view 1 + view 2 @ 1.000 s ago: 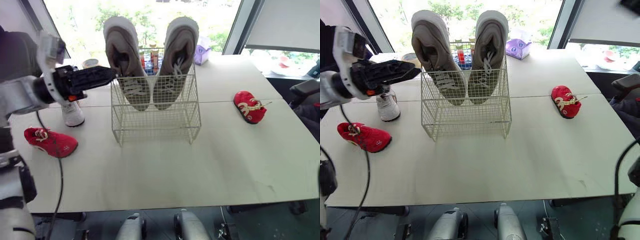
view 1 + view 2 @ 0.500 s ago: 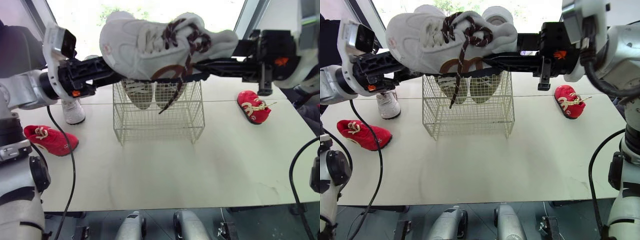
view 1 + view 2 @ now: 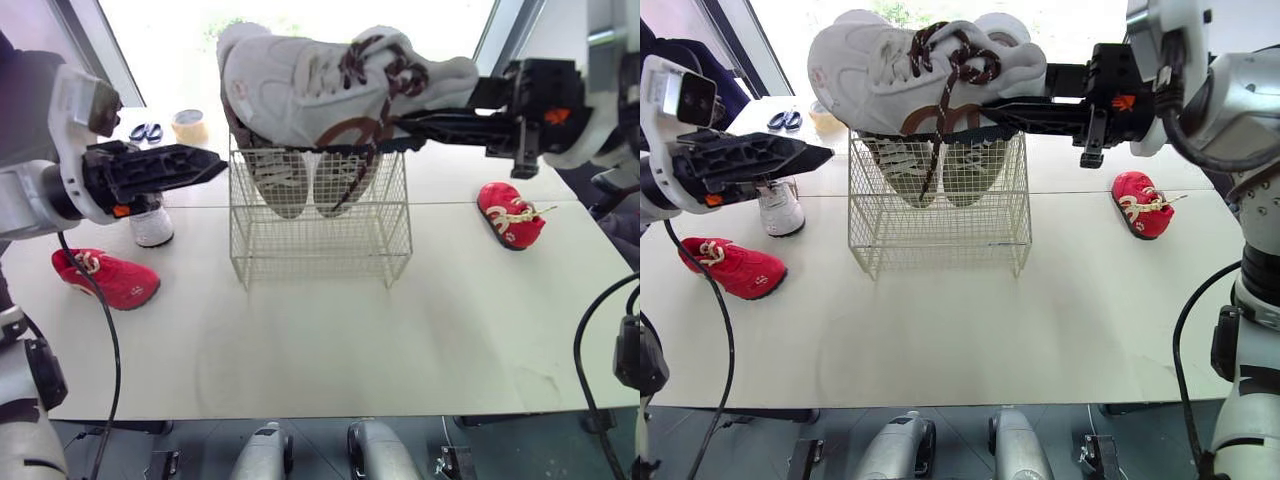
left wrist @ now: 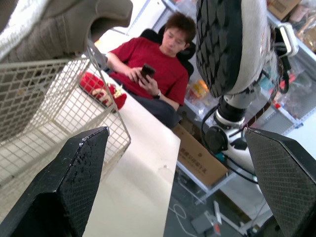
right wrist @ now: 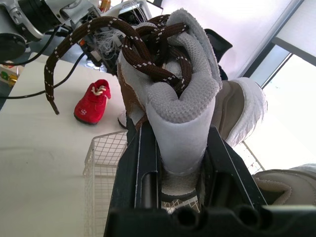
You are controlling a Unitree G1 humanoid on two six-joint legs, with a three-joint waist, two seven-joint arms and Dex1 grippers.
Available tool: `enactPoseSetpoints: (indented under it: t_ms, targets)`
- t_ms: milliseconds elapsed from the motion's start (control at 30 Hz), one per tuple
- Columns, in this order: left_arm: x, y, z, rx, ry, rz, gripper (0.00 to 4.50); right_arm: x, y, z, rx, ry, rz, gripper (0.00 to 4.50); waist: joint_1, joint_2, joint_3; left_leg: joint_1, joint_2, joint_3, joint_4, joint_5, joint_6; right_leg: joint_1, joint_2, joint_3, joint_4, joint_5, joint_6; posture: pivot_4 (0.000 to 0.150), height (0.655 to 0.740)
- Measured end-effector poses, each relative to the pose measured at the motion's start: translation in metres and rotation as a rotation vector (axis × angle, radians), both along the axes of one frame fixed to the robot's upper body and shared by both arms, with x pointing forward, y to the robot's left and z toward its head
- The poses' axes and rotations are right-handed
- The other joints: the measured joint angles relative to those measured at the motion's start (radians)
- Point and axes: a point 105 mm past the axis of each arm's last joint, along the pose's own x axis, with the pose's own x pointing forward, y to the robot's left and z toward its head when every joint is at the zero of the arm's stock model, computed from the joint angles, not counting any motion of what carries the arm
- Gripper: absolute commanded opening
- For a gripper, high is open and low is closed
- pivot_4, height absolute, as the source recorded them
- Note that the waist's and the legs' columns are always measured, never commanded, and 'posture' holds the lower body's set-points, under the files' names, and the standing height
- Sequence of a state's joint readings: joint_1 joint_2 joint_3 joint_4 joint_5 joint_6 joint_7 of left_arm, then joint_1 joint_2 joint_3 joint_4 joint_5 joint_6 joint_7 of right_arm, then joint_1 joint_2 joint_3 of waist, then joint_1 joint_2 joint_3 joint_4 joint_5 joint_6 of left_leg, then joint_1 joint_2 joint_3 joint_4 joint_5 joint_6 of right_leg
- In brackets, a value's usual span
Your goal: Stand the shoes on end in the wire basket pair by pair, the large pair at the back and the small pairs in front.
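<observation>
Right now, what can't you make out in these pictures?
Head views: the white sneaker, clamped in the right gripper, covers the upper ends of the grey pair above the wire basket.
Head views: the left gripper hides the top of the small white shoe.
Left wrist view: the top edge cuts the sneaker's sole.

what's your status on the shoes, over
Right pincer shut on white shoe, above basket. Left pincer open, empty. Grey pair on end in basket. Left red shoe, right red shoe on table.
</observation>
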State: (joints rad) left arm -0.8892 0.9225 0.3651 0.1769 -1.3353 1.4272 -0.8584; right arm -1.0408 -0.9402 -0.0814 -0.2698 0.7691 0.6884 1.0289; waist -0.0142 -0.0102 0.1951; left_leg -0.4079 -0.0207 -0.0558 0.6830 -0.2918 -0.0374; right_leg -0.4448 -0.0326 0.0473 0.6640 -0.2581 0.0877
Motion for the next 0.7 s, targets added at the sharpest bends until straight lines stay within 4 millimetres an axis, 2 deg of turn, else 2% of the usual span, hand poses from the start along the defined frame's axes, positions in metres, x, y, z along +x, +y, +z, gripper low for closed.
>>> enactPoseSetpoints:
  t_ms: [133,433,500,567,700]
  targets:
    - [0.001,-0.009,0.011,-0.029,-0.033,-0.048,4.5,0.004,0.007,-0.01,-0.045,0.002,0.006,0.54,0.0,0.0,0.0,0.0,0.0,0.0,0.0,-0.001,0.002,0.0,0.0,-0.001,0.0,0.0,0.0,0.15,0.74]
    - [0.017,-0.031,0.0,-0.061,0.042,-0.125,4.5,0.011,0.017,-0.033,-0.12,-0.001,0.02,0.54,-0.004,0.0,0.0,0.0,0.0,0.0,0.0,0.0,-0.001,0.0,0.001,-0.001,0.001,0.0,0.0,0.15,0.74]
    - [0.017,-0.038,-0.001,-0.052,0.047,-0.156,3.98,0.007,0.022,-0.034,-0.119,-0.003,0.046,0.52,-0.003,0.0,0.0,0.0,0.0,0.0,0.0,0.001,-0.001,0.0,0.001,-0.001,0.001,0.0,0.0,0.15,0.74]
    - [0.016,-0.043,-0.003,-0.051,0.057,-0.184,3.22,0.002,0.025,-0.034,-0.129,-0.015,0.064,0.52,-0.003,0.0,0.0,0.0,0.0,0.0,0.0,0.001,-0.001,0.0,0.001,-0.001,0.001,0.0,0.0,0.15,0.74]
    - [0.014,-0.045,-0.006,-0.038,0.071,-0.214,1.13,0.003,0.025,-0.038,-0.135,0.002,0.058,0.52,-0.003,0.0,0.0,0.0,0.0,0.0,0.0,0.001,-0.001,0.0,0.001,-0.001,0.001,0.0,0.0,0.15,0.74]
